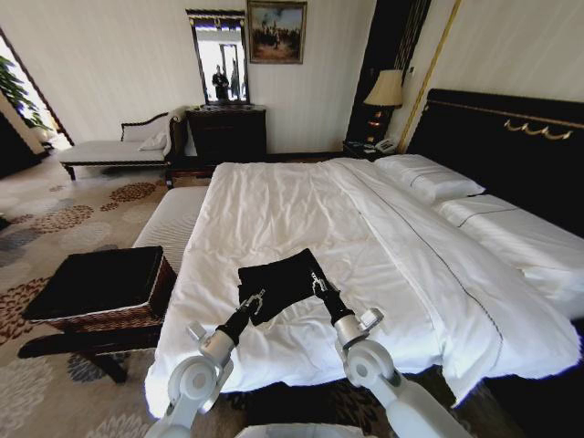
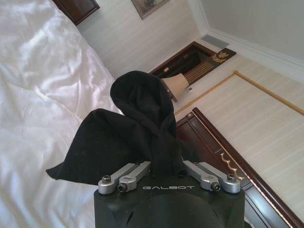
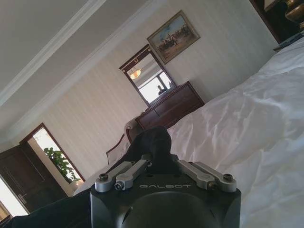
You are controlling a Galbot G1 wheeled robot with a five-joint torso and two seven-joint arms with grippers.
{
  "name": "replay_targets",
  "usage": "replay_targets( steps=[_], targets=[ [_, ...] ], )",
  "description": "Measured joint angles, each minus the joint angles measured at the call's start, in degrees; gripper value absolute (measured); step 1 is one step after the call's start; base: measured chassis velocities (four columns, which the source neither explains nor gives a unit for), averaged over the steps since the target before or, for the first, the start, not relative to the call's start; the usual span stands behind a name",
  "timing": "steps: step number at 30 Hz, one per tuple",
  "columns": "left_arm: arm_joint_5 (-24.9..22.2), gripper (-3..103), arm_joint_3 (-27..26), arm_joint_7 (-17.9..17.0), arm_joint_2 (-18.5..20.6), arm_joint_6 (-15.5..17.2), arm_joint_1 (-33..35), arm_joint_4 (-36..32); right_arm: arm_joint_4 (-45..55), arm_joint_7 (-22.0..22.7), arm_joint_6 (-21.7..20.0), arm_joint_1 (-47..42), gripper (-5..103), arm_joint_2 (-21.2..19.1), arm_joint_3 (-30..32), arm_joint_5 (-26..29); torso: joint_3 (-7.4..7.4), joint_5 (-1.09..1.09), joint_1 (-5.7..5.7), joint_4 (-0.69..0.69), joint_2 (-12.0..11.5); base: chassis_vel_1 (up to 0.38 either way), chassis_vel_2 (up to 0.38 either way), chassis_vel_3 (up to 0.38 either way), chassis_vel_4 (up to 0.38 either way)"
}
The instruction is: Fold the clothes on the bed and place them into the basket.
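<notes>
The black T-shirt (image 1: 278,278) is bunched up near the foot of the bed (image 1: 383,265), over the white duvet, held between both arms. The left gripper (image 1: 254,301) is closed on the shirt's left side, cloth rising in a peak from between its fingers (image 2: 135,172). The right gripper (image 1: 319,283) is pinched on the shirt's right side, fabric bulging up out of it. The basket (image 1: 100,287) sits on a low wooden bench to the left of the bed.
</notes>
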Motion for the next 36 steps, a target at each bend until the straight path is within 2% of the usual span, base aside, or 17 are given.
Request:
replay_targets(
  steps=[10, 24, 36],
  targets=[
    [-0.2, 10, -0.3, 0.0, -0.6, -0.5, -0.3, 0.3, -0.6, 0.9, -0.7, -1.6, 10, 3.2, -1.7, -2.3, 0.0, 0.0, 0.0, 0.0, 0.0, 0.0, 0.0, 0.0, 0.0],
    [-1.1, 10, -2.3, 0.4, 0.4, -1.6, 0.3, -0.1, -3.1, 1.3, -1.0, -3.6, 10, 10.3, -3.9, -7.3, 0.0, 0.0, 0.0, 0.0, 0.0, 0.003, 0.003, -0.003, -0.004],
    [-1.0, 10, -3.5, 1.0, 0.6, -2.2, 1.7, -0.8, -4.5, 1.4, -1.0, -3.5, 10, 12.4, -4.3, -9.1, 0.0, -0.01, 0.0, 0.01, 0.0, 0.11, 0.119, -0.118, -0.117]
  ],
)
